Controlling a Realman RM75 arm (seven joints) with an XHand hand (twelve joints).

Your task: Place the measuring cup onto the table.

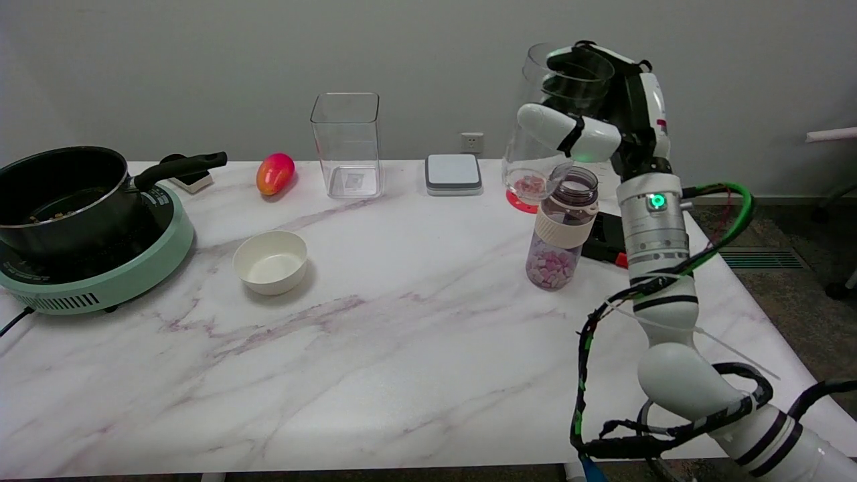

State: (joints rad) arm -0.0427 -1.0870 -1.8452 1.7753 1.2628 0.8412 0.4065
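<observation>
My right hand (596,114) is wrapped around the measuring cup (546,134), a large clear vessel with a wide mouth, gripping it near the rim: one white finger lies across its front and the rest of the hand sits behind its top edge. The cup stands roughly upright at the far right of the surface (402,348), leaning a little, and a few pink pieces show through its lower wall. Its base sits at a red disc (521,201) (whether it actually rests there or hangs just above, I cannot tell).

Just in front of the cup stands an open bottle (561,231) with a cream band around its shoulder, its bottom filled with pink and pale pieces. My forearm rises just beside it on the right, and a black object with a red edge (606,244) lies between the two.

Farther left along the back edge sit a grey and white scale (453,174), a tall clear square container (347,144) and a red-orange mango (274,173). A white bowl (270,261) sits nearer the middle. At the far left a black pot (63,194) with a long handle rests on a pale green cooker (134,268).
</observation>
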